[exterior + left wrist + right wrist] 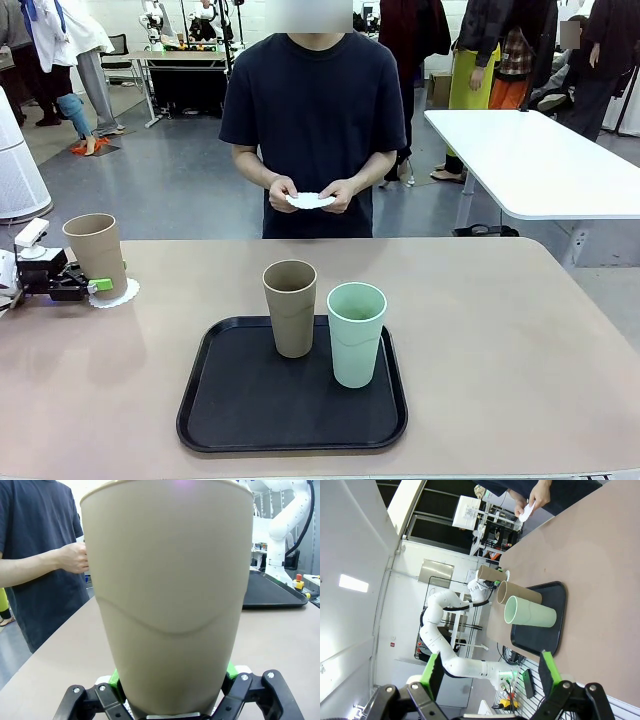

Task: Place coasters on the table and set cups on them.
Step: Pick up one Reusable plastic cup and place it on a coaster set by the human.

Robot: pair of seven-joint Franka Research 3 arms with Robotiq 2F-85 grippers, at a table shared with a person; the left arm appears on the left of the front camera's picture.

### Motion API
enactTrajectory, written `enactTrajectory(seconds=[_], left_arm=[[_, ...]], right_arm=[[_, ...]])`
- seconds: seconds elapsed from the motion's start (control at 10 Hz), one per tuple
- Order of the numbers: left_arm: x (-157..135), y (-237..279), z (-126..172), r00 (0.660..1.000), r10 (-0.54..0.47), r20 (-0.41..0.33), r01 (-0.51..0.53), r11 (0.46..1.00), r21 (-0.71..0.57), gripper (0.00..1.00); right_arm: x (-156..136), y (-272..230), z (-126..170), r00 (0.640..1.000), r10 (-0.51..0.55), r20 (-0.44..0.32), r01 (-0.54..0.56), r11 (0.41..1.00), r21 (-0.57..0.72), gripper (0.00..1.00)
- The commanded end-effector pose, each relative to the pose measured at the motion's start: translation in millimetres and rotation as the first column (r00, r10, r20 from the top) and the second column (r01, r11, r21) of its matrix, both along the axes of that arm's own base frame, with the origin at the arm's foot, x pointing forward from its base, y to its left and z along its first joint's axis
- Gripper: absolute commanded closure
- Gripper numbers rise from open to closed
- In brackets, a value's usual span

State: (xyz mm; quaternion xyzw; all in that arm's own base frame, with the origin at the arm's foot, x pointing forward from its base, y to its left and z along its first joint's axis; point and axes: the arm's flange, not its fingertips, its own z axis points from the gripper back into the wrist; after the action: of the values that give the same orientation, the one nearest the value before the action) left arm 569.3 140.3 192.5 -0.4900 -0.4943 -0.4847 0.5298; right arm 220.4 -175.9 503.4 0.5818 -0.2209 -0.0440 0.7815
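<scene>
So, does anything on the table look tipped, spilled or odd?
Nothing stands out. The tan cup in the left tool stands upright on a doily; the second tan cup and the green cup stand upright on the tray. No spills.

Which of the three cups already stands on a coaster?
The tan cup at the left edge of the table: a white lacy coaster lies under it. The other tan cup and the mint-green cup stand on the black tray, with no coaster.
</scene>
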Motion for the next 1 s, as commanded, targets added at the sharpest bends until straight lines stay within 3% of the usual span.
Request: enactTrajectory(seconds=[0.0, 0.9], left_arm=[[0, 1, -1, 1.0, 0.004, 0.002, -0.004, 1.0, -0.002, 0.22], [0, -11, -11, 0.999, -0.03, 0.014, 0.029, 0.997, 0.077, 0.22]], right_arm=[[2, 2, 0, 1.0, -0.011, 0.002, 0.011, 1.0, 0.01, 0.0], [2, 2, 0, 1.0, -0.011, 0.002, 0.011, 1.0, 0.01, 0.0]])
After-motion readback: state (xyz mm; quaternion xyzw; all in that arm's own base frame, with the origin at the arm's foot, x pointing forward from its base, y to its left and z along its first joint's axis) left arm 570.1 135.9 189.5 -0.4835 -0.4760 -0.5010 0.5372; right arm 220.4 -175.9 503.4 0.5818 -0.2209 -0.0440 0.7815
